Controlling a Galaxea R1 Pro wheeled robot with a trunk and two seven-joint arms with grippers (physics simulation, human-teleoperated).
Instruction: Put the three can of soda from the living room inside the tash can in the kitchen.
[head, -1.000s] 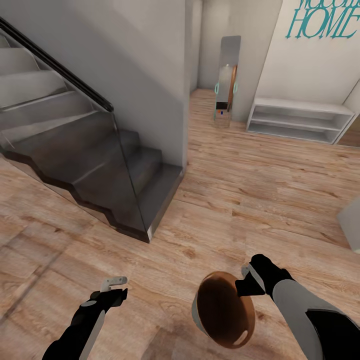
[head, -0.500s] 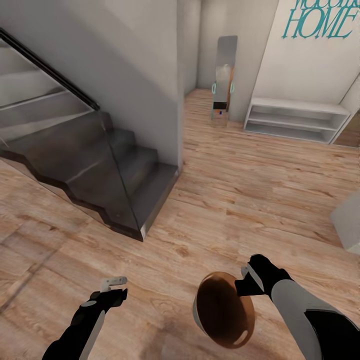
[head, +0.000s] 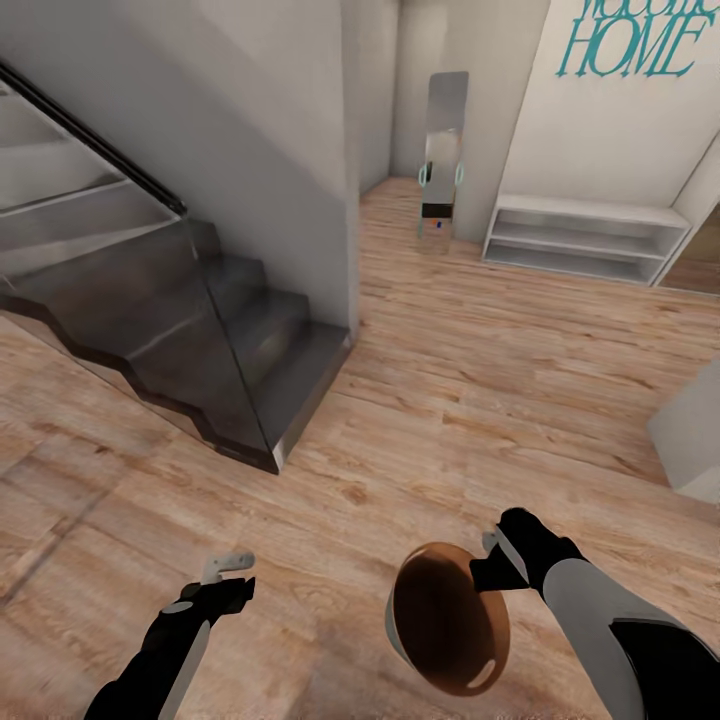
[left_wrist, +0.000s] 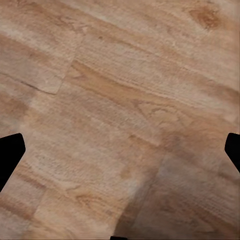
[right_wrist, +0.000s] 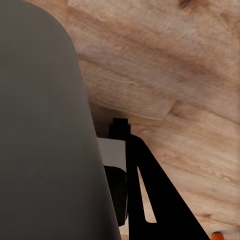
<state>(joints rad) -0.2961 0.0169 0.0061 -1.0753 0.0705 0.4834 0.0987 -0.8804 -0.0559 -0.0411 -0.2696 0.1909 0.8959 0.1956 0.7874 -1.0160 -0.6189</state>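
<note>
1. I count one tash can (head: 447, 620), held up tilted at the lower middle of my head view, brown glossy inside facing the camera; no load visible in the part of the interior I see.
2. Right end effector (head: 497, 562) is clamped on the bin's rim at its upper right side. In the right wrist view the grey outside wall of the tash can (right_wrist: 42, 135) fills one side, with a black finger (right_wrist: 150, 195) just beside it.
3. A small orange speck (right_wrist: 216, 235) is cut off at the edge of the right wrist view; I can't tell what it is.
4. Left end effector (head: 228, 567) is empty over the wood floor (head: 470, 400). In the left wrist view its black fingertips (left_wrist: 10, 155) sit at opposite edges, spread wide.
5. One dark staircase (head: 170, 320) with a glass side panel stands ahead on the left, one grey wall (head: 260, 140) behind it.
6. One standing mirror (head: 442, 150) leans far ahead, one low white shelf (head: 580, 238) to its right.
7. Teal "HOME" lettering (head: 628, 45) on the wall, top line cut off.
8. A pale block (head: 692, 430) at the right edge is cut off; unclear what it is.
</note>
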